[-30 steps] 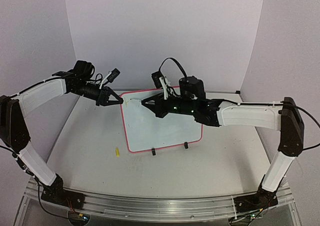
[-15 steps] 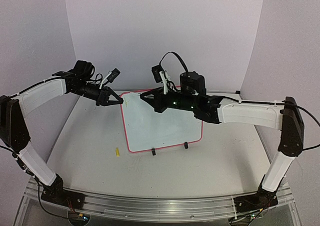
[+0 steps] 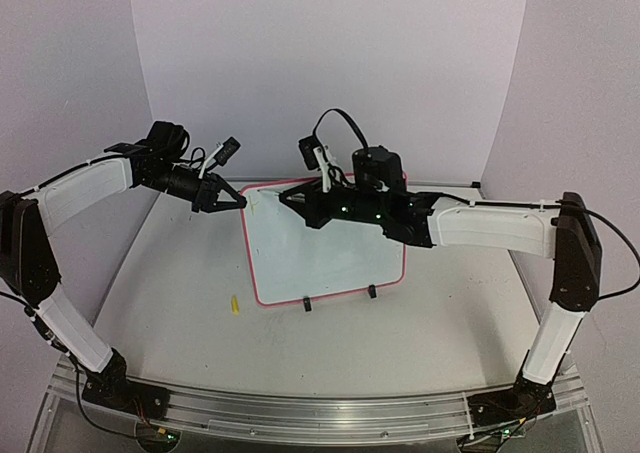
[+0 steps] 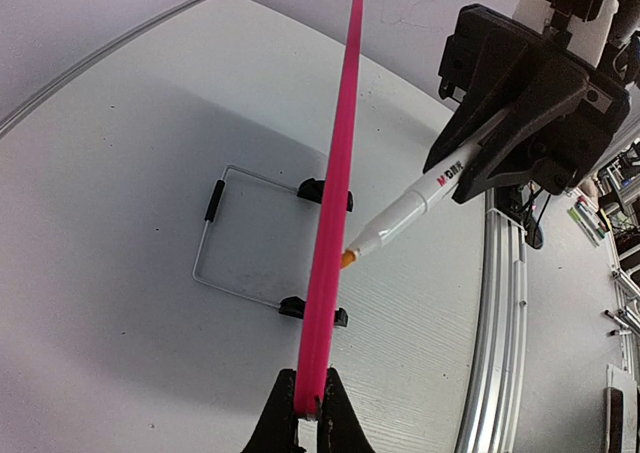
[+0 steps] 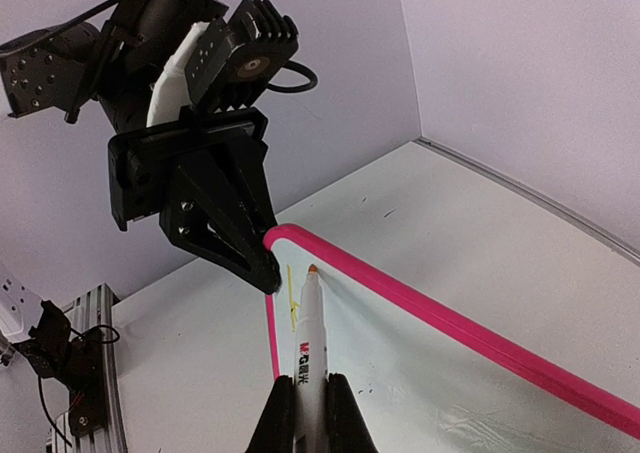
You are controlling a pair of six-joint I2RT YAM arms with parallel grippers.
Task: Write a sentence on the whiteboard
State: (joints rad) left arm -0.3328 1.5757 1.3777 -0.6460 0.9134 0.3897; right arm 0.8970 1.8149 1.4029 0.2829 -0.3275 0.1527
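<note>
Whiteboard (image 3: 325, 248) is standing tilted on the table (image 3: 180, 293), its writing (image 5: 291, 298) showing only as faint, unreadable yellow strokes by the far left corner. Left gripper (image 3: 238, 202) is reaching in sideways, pinching that corner's pink frame. Right gripper (image 3: 287, 198) is stretching across the board, clamping a marker (image 5: 308, 348), now sitting slightly farther back than a second ago.

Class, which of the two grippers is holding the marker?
The right gripper, shut on the marker. The left gripper clamps the whiteboard by its pink frame instead.
</note>
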